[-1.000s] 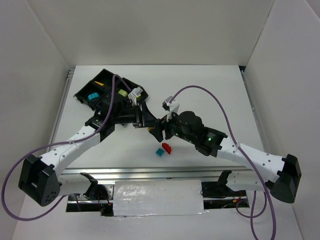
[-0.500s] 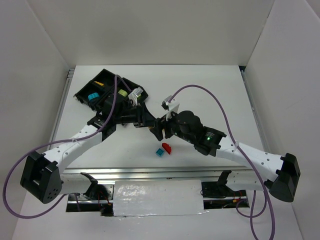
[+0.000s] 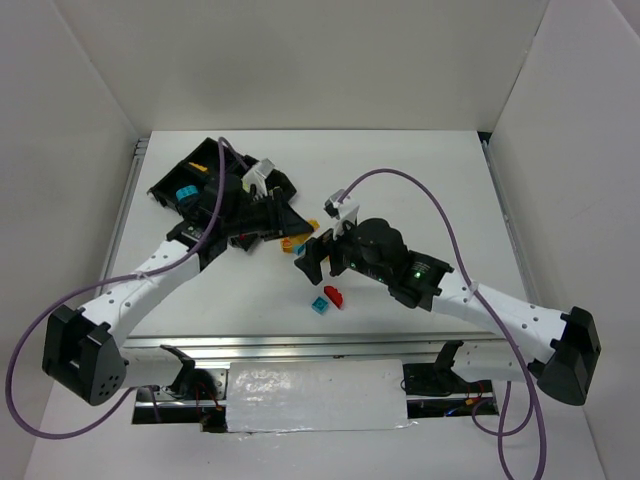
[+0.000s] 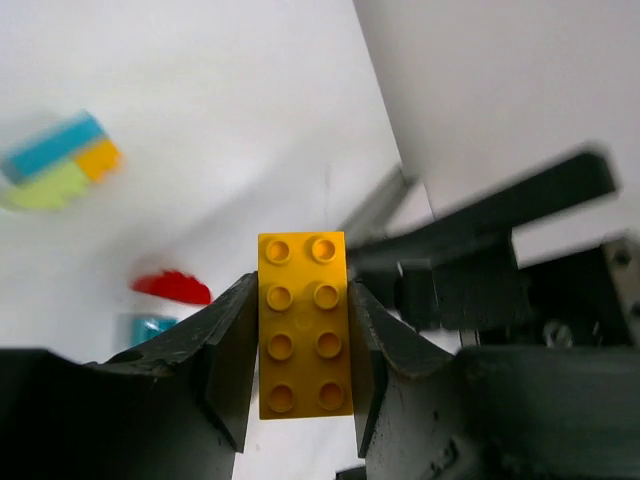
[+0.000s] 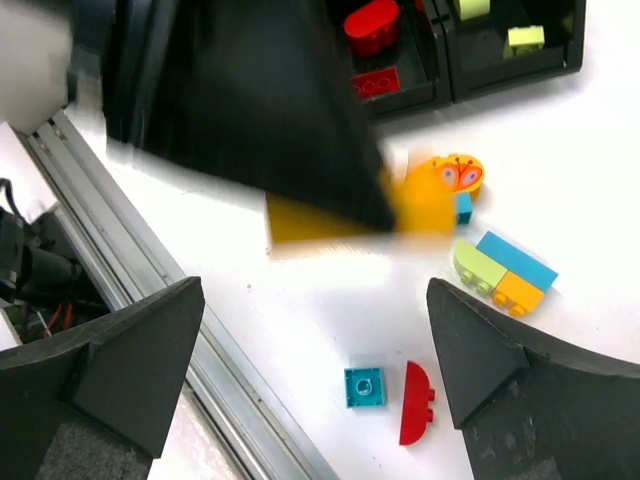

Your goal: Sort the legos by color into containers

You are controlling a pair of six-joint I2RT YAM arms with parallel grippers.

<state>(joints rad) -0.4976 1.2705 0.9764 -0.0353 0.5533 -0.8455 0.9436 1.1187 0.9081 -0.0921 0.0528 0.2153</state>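
Note:
My left gripper (image 4: 303, 400) is shut on a yellow eight-stud lego (image 4: 303, 325), held above the table; in the top view that gripper (image 3: 291, 238) sits just right of the black tray (image 3: 165, 187). My right gripper (image 5: 315, 350) stands wide open with nothing between its fingers, above a teal square lego (image 5: 364, 387) and a red half-round lego (image 5: 415, 403). A green, blue and orange brick (image 5: 503, 272) and an orange butterfly piece (image 5: 455, 172) lie further back. The tray's containers hold red legos (image 5: 375, 25) and pale green ones (image 5: 525, 40).
The tray also holds a teal brick (image 3: 185, 193) and a yellow one (image 3: 200, 165). A metal rail (image 5: 150, 300) runs along the table's near edge. White walls enclose the table on three sides. The two arms' grippers are close together at mid-table.
My left jaws have shut on the yellow lego and my right jaws have opened wide. The left gripper has drawn back a little toward the tray with the brick.

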